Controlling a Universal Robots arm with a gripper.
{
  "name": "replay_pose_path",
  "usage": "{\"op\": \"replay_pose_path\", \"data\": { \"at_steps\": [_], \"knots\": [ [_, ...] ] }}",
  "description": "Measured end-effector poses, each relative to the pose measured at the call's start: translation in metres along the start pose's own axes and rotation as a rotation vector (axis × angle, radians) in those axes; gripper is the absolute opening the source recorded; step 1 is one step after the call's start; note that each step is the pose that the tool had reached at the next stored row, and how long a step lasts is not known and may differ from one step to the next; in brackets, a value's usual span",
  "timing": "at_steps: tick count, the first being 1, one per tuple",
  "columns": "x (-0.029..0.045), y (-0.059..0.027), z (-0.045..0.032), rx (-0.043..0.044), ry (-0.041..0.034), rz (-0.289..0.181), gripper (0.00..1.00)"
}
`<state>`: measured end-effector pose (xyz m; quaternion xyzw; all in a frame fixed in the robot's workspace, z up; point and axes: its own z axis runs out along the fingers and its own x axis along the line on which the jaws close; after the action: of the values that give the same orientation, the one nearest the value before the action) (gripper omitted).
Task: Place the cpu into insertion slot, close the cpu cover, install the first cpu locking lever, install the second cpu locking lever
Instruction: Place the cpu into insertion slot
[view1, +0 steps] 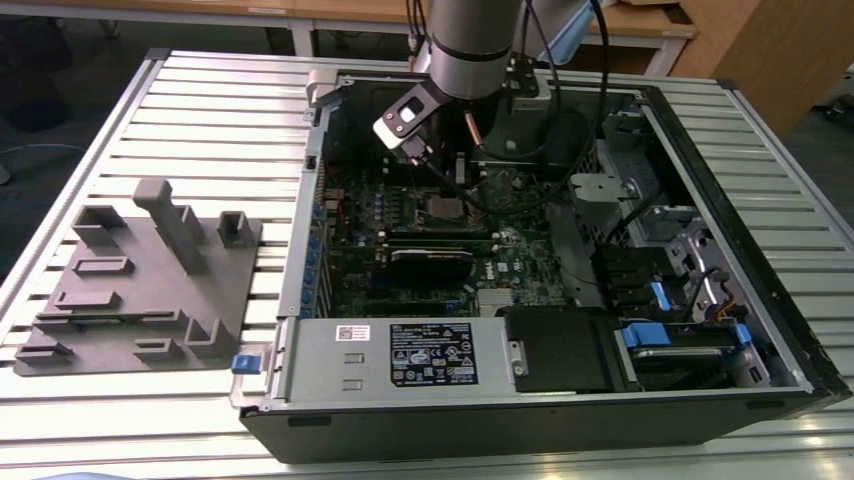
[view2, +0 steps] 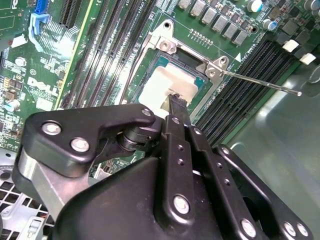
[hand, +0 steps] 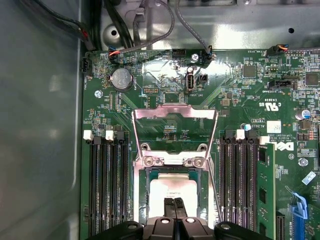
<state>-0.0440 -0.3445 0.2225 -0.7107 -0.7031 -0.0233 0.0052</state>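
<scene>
Contact looked deliberate: the gripper (hand: 175, 201), fingers pressed together, seemed to touch the cpu (hand: 160, 192) seated in the insertion slot (hand: 140, 195), while the cpu cover (hand: 174, 111) stood swung open, clear of it.

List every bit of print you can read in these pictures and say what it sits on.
Black label on the grey metal box: fine white print, too small to read.
White sticker beside it: too small to read.
Green board: white codes and a maker's mark, small, left unquoted.
Pale tag on that board: unreadable.
</scene>
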Motion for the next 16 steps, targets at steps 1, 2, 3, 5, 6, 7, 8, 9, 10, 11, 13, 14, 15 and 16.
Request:
{"op": "replay_pose_path", "data": {
  "at_steps": [1,2,3,5,6,7,8,9,10,11,13,14,15,16],
  "knots": [
    [-0.0001,0.0000,0.0006,0.0001,-0.0002,0.000,0.11],
    [-0.0001,0.0000,0.0012,0.0001,-0.0002,0.000,0.11],
    [-0.0001,-0.0001,0.0017,0.0000,-0.0002,0.000,0.11],
    [-0.0001,-0.0001,0.0027,0.0000,-0.0002,0.000,0.11],
    [-0.0002,-0.0001,0.0032,0.0001,-0.0003,0.001,0.11],
    [-0.0002,-0.0001,0.0039,0.0000,-0.0003,0.001,0.11],
    [-0.0002,-0.0002,0.0047,0.0000,-0.0003,0.002,0.11],
    [-0.0003,-0.0003,0.0056,0.0001,-0.0004,0.002,0.11],
    [-0.0004,-0.0004,0.0073,0.0000,-0.0003,0.002,0.11],
    [-0.0004,-0.0004,0.0091,0.0000,-0.0002,0.002,0.11],
    [-0.0005,-0.0005,0.0104,0.0000,-0.0003,0.002,0.11],
    [-0.0005,-0.0005,0.0103,0.0001,-0.0005,0.002,0.11],
    [-0.0005,-0.0005,0.0103,0.0001,-0.0005,0.002,0.11],
    [-0.0005,-0.0005,0.0104,0.0001,-0.0005,0.002,0.11]
  ]
}}
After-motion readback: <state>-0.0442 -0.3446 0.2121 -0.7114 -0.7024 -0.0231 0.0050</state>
